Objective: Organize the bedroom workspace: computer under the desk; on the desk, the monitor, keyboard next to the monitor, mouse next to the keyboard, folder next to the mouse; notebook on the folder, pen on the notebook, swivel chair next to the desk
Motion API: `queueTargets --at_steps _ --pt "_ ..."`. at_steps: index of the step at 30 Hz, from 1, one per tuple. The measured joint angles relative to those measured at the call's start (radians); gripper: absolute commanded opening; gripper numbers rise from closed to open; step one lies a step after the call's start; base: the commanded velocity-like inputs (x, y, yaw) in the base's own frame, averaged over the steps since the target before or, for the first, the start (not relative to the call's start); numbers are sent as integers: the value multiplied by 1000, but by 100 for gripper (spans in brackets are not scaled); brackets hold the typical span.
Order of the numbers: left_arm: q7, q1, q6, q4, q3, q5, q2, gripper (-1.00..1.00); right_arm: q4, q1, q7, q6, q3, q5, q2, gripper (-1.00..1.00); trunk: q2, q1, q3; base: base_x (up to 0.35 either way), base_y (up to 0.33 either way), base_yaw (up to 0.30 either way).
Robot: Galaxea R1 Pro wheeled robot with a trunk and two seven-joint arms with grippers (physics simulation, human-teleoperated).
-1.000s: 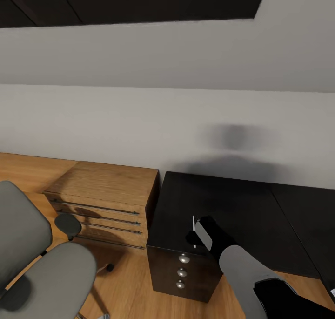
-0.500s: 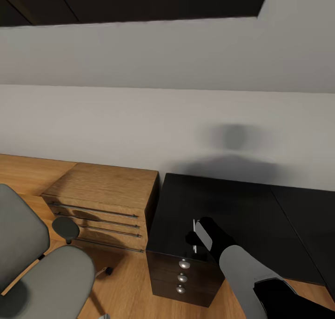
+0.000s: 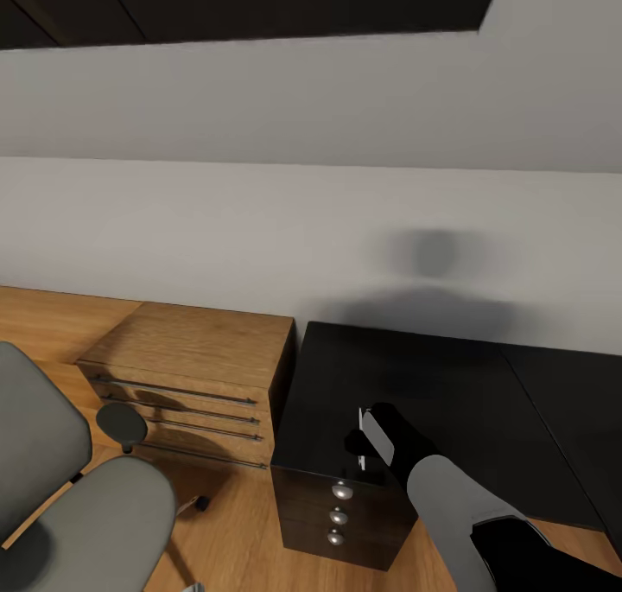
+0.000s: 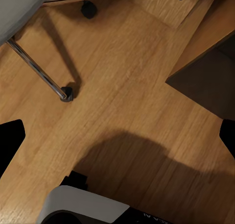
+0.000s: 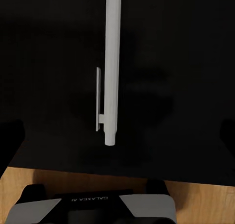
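Note:
The desk (image 3: 449, 402) has a glossy black top and a drawer unit with silver knobs (image 3: 342, 490) at its left end. A slim white pen (image 5: 111, 67) lies on the desk top near that front left corner, also seen as a thin white line, the pen (image 3: 359, 432). My right gripper (image 5: 120, 136) hovers over the pen, open, with its fingers spread wide on either side of it and apart from it; the same right gripper (image 3: 367, 441) is over the desk's front edge. The grey swivel chair (image 3: 95, 523) stands on the floor at the lower left. My left gripper (image 4: 117, 140) is open above the wooden floor.
A light wooden low cabinet (image 3: 194, 372) stands against the wall, just left of the desk, with a narrow gap between them. The chair's metal leg and castor (image 4: 66, 93) are on the floor below my left arm, with a dark furniture corner (image 4: 208, 84) close by.
The whole head picture shifted slightly a second ago as the camera moved. Over the last half second nothing has visibly changed.

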Motion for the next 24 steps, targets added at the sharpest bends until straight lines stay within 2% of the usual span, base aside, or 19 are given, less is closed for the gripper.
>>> queueTargets --at_steps 4,24 --pt "0 0 0 0 0 0 0 100 0 0 1 -4 0 0 0 100 0 0 0 0 0 0" --pt "2 0 0 0 0 0 0 100 0 0 2 -7 -1 0 -1 100 -140 77 -63 0 0 0"
